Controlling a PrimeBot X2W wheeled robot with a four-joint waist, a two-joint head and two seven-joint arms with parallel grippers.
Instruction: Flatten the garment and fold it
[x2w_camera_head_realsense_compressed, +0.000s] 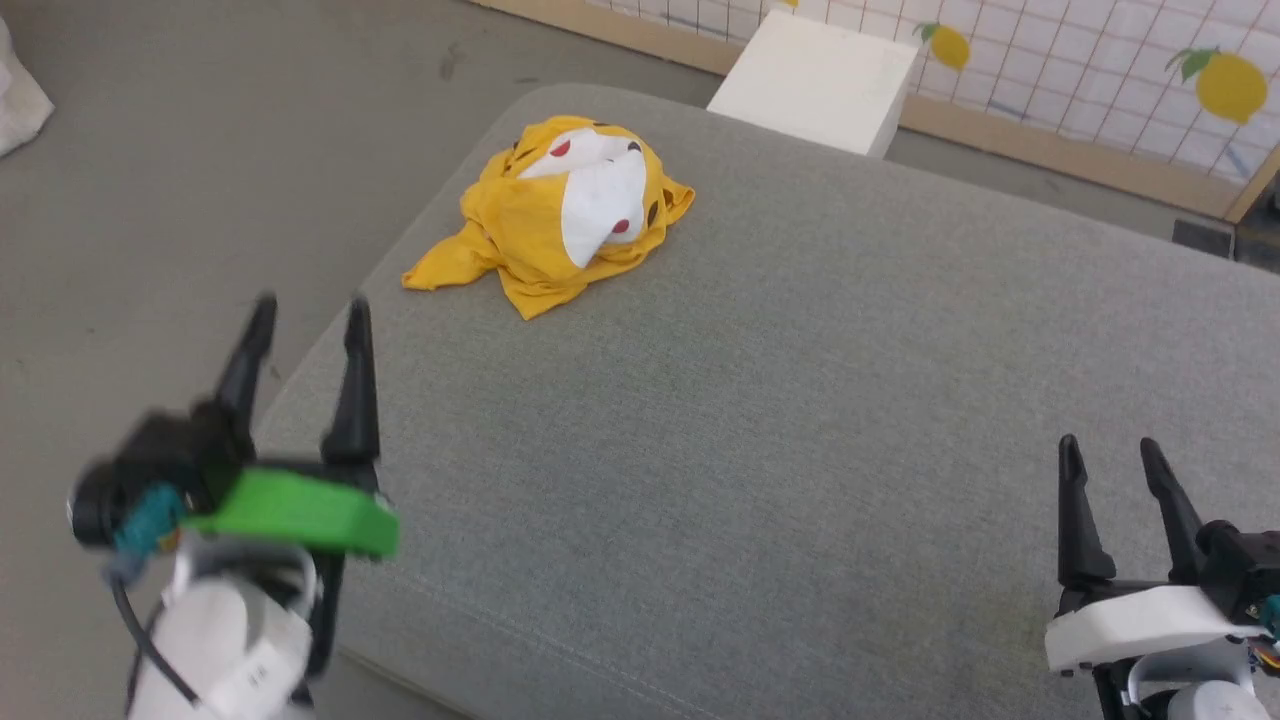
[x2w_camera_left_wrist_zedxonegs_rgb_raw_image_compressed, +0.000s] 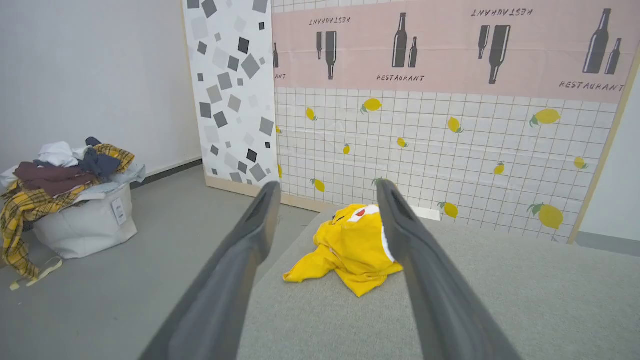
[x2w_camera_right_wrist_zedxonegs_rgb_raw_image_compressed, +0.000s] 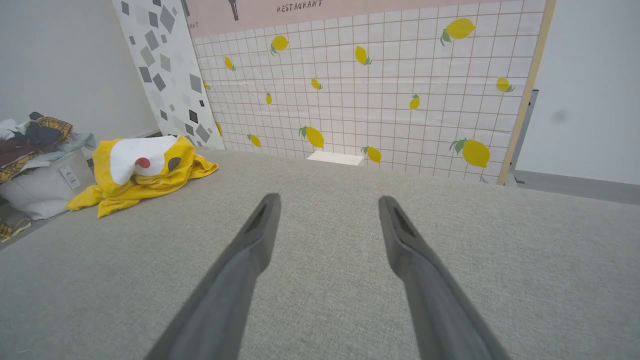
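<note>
In the head view, the garment, a bright yellow cotton T-shirt with a white, red-dotted face print, was seen bunched in a heap at the far left corner of the wide grey fabric-covered cushion. One sleeve trailed to that cushion's left edge. The left gripper, blurred, was held over the cushion's near left edge, its jaws spread with nothing between them. The right gripper was found at the cushion's near right, jaws likewise parted and empty, well apart from the heap. A white rectangular box stood beyond the cushion's far edge.

In the left wrist view, the garment was framed between the two dark fingers, further along the cushion and untouched. A pale fabric laundry bag heaped with clothes stood on the grey floor off the cushion's left side.

In the right wrist view, the right gripper was pointed across bare cushion, with the garment at the cushion's far left.

Two risks were judged likely. Because the heap sat so close to the cushion's corner, it could be dragged over the left edge onto the floor by an outward pull. Because the layers were folded over one another, several could be pinched at once, and the garment would then be lifted as a lump rather than opened flat.
</note>
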